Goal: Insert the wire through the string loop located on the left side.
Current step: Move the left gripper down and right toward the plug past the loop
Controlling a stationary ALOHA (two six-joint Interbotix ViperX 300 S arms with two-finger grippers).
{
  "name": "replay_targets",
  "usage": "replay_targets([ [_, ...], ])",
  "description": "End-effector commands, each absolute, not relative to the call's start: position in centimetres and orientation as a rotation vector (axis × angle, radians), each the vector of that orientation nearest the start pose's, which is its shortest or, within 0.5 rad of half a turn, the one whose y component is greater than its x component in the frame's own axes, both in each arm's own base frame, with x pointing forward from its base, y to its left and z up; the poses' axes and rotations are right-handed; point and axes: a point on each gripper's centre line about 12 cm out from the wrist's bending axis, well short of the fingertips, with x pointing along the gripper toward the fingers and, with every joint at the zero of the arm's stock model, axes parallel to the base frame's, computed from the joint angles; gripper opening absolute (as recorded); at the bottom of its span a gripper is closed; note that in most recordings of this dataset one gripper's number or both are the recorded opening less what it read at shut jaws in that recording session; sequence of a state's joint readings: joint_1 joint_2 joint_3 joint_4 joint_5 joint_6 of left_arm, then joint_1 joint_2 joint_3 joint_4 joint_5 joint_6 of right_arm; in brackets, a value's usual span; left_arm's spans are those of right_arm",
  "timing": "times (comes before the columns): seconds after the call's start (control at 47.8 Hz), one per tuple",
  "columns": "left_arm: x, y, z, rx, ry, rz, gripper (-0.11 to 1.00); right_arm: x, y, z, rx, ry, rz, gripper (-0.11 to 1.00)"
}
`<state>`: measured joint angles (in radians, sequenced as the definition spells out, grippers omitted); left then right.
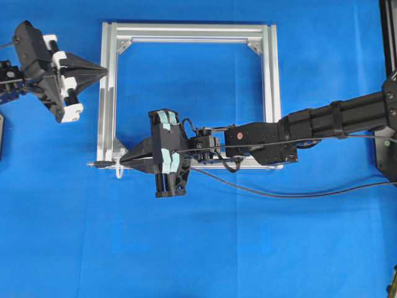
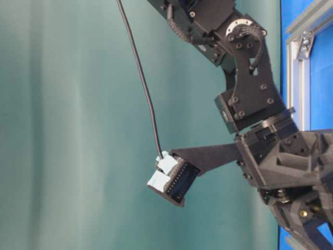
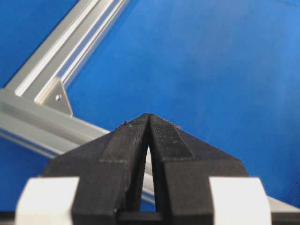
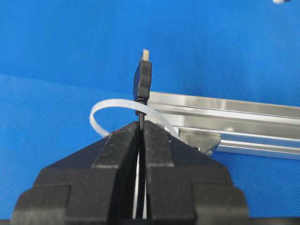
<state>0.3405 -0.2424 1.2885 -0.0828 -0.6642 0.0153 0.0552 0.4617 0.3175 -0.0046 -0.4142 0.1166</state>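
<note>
two grippers pressed shut: right gripper pinching the wire just behind its plug, plug already past the string loop ahead of the fingertips; left gripper empty; best feed straight, keep loop unsnagged.

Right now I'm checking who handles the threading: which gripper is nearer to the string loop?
Right. The right gripper sits at the string loop, holding the wire with its plug past the loop. The left gripper is shut, up along the frame's left rail.
</note>
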Motion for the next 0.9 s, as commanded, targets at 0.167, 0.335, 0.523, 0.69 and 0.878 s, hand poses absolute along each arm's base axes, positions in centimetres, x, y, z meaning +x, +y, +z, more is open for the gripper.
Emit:
replay_targets([
  [0.167,22.8,8.7,13.4,-0.102,0.379,0.391,0.00,51.5,2.7,13.5,0.105,0.322,0.035,-0.10],
  [0.335,22.7,8.4,13.3,-0.104,0.382,0.381,0.00,51.5,2.7,13.5,0.105,0.322,0.035,-0.10],
  [0.523,22.7,5.7,13.3,-0.093,0.378,0.276,0.00,51.6,2.7,13.6,0.104,0.316,0.037,-0.10],
  [0.69,22.7,2.3,13.8,-0.063,0.357,0.131,0.00,51.6,2.7,13.6,0.105,0.316,0.036,-0.10],
  [0.878,22.1,-0.8,14.6,-0.043,0.320,-0.006,0.00,51.6,2.7,13.7,0.104,0.314,0.037,-0.10],
])
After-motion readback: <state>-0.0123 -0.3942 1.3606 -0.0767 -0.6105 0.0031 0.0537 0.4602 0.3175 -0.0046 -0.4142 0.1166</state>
